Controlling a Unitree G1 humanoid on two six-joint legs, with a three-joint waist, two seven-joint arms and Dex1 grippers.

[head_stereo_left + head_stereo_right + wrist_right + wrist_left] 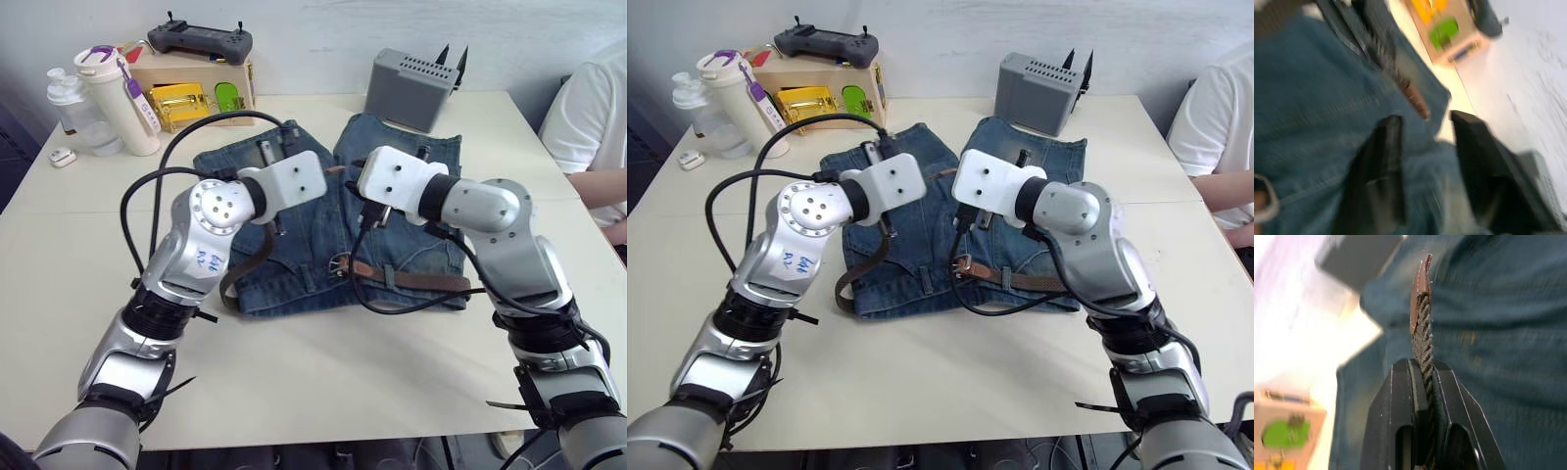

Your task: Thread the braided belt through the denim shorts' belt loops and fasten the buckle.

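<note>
Denim shorts [294, 264] lie flat mid-table, waistband toward the robot, legs pointing away. Braided belt [421, 281] runs along the waistband on the robot's right side, through the belt loops [389, 277] there; silver buckle [340, 264] sits near the waistband middle, unfastened. The belt's other stretch loops off the shorts' left edge [235, 279] and rises to the left gripper [1422, 382]. Left gripper is clamped on the braided belt just short of the tan leather tip [1419, 298], which sticks up past the fingertips, above the denim. In the head views the left gripper sits over the left leg of the shorts, hidden behind its white wrist housing [294, 183]. Right gripper [1422, 142] hovers over the shorts with fingers [1381, 161] spread apart, holding nothing; the belt tip shows between and beyond them, near the other gripper. Both wrists are close together over the shorts' centre. Beyond the shorts: grey box [411, 88] at the far right, cardboard box [191, 83] with yellow and green items at far left, black controller [199, 41] on top of it, white tumbler with purple lid [118, 98], clear bottle [73, 113] beside it, small white object [63, 156] near the table's left edge. A person in a white shirt [588, 117] sits at the right edge, forearm by the table [294, 392].
</note>
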